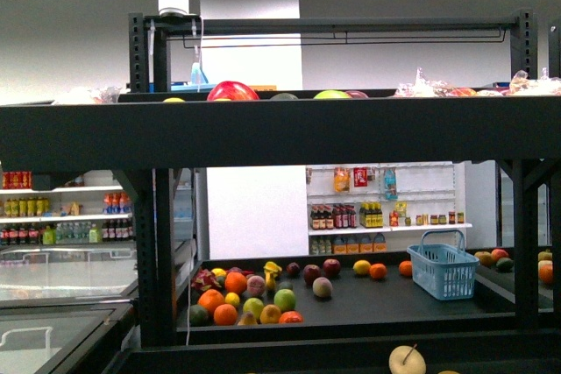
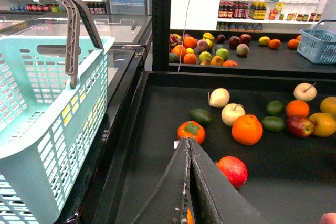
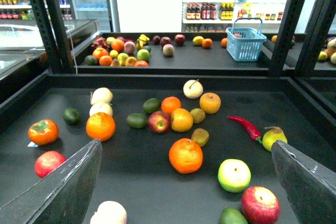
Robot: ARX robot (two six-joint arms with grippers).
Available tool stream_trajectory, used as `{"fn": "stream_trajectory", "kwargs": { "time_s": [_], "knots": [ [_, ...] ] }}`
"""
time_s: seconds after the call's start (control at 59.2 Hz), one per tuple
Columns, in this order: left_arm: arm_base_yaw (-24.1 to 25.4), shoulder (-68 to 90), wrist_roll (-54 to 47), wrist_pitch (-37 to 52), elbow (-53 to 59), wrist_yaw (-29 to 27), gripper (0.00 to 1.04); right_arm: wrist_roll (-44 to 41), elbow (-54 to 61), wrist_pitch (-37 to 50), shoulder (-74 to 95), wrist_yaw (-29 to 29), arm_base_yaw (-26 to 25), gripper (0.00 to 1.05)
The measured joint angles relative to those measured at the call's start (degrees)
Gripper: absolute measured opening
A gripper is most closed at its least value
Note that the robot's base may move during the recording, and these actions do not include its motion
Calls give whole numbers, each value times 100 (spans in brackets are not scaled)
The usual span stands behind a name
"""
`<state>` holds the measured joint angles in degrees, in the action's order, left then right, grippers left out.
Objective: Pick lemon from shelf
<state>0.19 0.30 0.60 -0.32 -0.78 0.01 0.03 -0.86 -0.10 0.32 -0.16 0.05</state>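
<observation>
Your right gripper (image 3: 184, 182) is spread wide over the shelf (image 3: 157, 80), with raised black rims all around. Your left gripper (image 2: 190, 182) is pinched closed. The lemon (image 3: 181, 119) (smooth, yellow, round) sits mid-deck touching a red apple (image 3: 158, 121).

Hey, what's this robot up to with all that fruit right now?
It faces a black shelf loaded with mixed fruit, apparently about to pick a piece. Neither pincer holds anything. The right pincer hangs open over the deck, above an orange and a green apple. The left pincer is shut, with a light blue basket beside it. No lemon has been grasped yet.
</observation>
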Motion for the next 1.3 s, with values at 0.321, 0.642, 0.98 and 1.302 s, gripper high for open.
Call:
{"fn": "stream_trajectory", "kwargs": {
  "time_s": [0.321,0.642,0.98,1.302],
  "knots": [
    [0,0,2,0,0,0,47,0,0,0,0,0,0,97],
    [0,0,-9,0,0,0,96,0,0,0,0,0,0,97],
    [0,0,-9,0,0,0,97,0,0,0,0,0,0,97],
    [0,0,-9,0,0,0,97,0,0,0,0,0,0,97]
  ]
}}
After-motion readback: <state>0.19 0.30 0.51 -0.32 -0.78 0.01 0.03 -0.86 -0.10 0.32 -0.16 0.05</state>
